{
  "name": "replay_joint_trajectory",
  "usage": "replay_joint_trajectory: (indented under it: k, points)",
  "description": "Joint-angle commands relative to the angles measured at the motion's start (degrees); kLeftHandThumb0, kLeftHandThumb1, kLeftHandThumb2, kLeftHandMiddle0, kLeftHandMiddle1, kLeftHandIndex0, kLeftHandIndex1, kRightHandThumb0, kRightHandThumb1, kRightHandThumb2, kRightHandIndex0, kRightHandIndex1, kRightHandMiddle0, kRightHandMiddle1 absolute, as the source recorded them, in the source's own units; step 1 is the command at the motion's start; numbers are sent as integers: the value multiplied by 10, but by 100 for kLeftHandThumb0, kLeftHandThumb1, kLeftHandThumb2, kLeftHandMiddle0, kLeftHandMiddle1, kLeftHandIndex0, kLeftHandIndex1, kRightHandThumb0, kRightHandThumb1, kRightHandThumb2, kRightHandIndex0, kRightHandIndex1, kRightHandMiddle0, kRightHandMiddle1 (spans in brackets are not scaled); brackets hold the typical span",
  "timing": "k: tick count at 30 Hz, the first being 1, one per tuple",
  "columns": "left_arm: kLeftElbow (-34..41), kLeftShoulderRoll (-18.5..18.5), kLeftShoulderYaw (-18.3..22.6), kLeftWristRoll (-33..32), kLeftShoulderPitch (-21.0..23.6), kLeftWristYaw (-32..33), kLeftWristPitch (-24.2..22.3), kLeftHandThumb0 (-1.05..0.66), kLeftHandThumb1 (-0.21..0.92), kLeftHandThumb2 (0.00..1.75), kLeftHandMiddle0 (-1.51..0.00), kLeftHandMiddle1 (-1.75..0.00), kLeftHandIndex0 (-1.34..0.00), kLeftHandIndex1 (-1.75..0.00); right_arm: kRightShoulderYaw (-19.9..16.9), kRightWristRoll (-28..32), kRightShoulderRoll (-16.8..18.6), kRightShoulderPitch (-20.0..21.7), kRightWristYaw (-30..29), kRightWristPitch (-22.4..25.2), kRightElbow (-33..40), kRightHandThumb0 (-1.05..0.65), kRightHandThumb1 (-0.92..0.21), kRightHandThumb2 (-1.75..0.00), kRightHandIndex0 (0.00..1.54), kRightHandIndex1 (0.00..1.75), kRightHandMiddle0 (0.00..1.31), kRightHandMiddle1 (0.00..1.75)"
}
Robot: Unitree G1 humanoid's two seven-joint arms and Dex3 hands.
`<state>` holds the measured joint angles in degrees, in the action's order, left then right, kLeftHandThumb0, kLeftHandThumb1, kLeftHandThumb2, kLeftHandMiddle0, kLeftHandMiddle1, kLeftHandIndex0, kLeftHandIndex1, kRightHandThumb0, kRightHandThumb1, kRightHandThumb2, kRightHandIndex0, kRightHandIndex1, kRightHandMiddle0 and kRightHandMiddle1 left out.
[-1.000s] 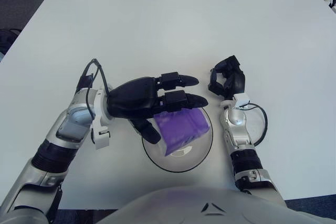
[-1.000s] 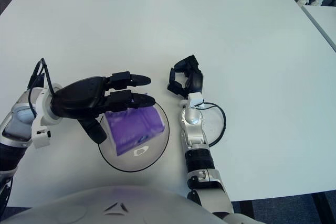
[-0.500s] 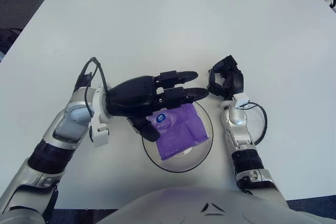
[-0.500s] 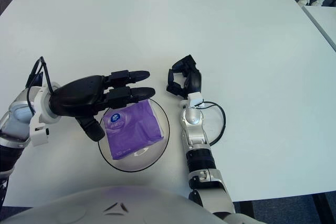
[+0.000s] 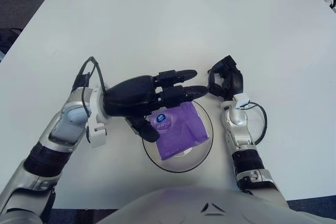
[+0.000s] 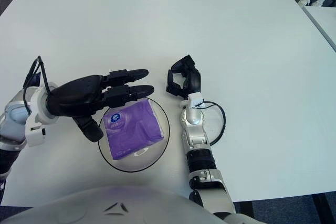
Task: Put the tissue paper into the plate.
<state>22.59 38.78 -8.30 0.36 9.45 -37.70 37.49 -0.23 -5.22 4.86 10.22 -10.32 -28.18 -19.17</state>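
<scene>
Left hand at left of centre, black, fingers stretched out and loosely spread toward the right, thumb hanging down at the plate's left edge; nothing grasped. Hovering over the upper-left rim of the plate, fingertips above the top edge of the tissue paper; contact with the pack not discernible. Purple tissue pack lying flat inside the clear round plate, slightly skewed, round blue-and-white label near its upper-left corner, just below the fingers. Plate low in the middle of the frame, on the white table. Right hand just right of the plate's upper-right rim, fingers curled inward around nothing, silver forearm running down toward the bottom edge with a thin black cable looping at its right. Grey floor along the top of the frame beyond the table's far edge.
</scene>
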Motion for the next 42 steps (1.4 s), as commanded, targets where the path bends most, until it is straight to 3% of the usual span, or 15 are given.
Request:
replay_joint_trajectory:
  k: [1, 2, 3, 4, 5, 7, 8, 11, 13, 17, 23, 29, 42]
  points:
    - [-14, -18, 26, -32, -49, 27, -19, -105, 92, 97, 0, 0, 0, 0, -10, -8, -8, -43, -13, 20, -50, -44, -45, -115, 84, 155, 50, 175]
    - [-28, -28, 32, -47, -63, 35, -17, -105, 92, 96, -2, -19, 0, -10, -11, -10, -7, -42, -18, 27, -49, -44, -45, -115, 84, 155, 50, 175]
    - [-50, -58, 47, -69, -89, 62, -14, -104, 92, 96, -1, -54, 0, -27, -13, -13, -4, -42, -27, 32, -49, -44, -45, -116, 84, 155, 50, 175]
    - [-65, -79, 59, -83, -107, 81, -12, -101, 92, 93, -11, -97, 0, -66, -13, -15, -2, -41, -33, 35, -49, -44, -45, -115, 82, 155, 50, 175]
    - [-49, -102, 76, -86, -116, 113, -33, -98, 92, 92, -17, -125, 0, -92, -13, -16, -1, -41, -36, 29, -51, -44, -46, -115, 81, 155, 50, 175]
    - [-22, -154, 94, -70, -121, 175, -67, -92, 92, 88, -28, -149, 0, -123, -11, -14, -2, -40, -35, 11, -58, -43, -46, -114, 79, 154, 49, 175]
    - [-13, -181, 97, -57, -123, 203, -78, -86, 91, 86, -49, -158, -3, -140, -9, -13, -3, -40, -33, 0, -61, -43, -47, -113, 78, 153, 49, 175]
    - [-1, -251, 112, -9, -119, 287, -114, -76, 84, 92, -76, -169, -16, -163, -6, -12, -4, -40, -31, -13, -67, -43, -48, -112, 76, 151, 48, 175]
    - [2, -285, 122, 8, -110, 332, -141, -60, 67, 101, -85, -172, -32, -169, -6, -13, -3, -41, -33, -7, -65, -42, -49, -110, 75, 150, 47, 175]
    - [-10, -319, 136, -18, -88, 369, -193, -50, 43, 121, -102, -174, -52, -173, -8, -12, 0, -41, -40, 3, -62, -42, -51, -108, 73, 148, 46, 175]
    - [-39, -352, 172, -78, -93, 394, -257, -51, 27, 138, -122, -175, -65, -175, -9, -7, 2, -40, -40, 6, -65, -42, -53, -106, 70, 147, 45, 175]
    - [-64, -368, 189, -87, -102, 412, -295, -50, 27, 138, -130, -175, -65, -175, -12, 3, 1, -35, -30, 3, -75, -42, -52, -107, 68, 148, 45, 175]
    - [-95, -360, 198, -78, -100, 418, -368, -47, 34, 130, -127, -175, -59, -175, -10, -7, 0, -30, -39, -12, -87, -42, -51, -109, 70, 150, 46, 175]
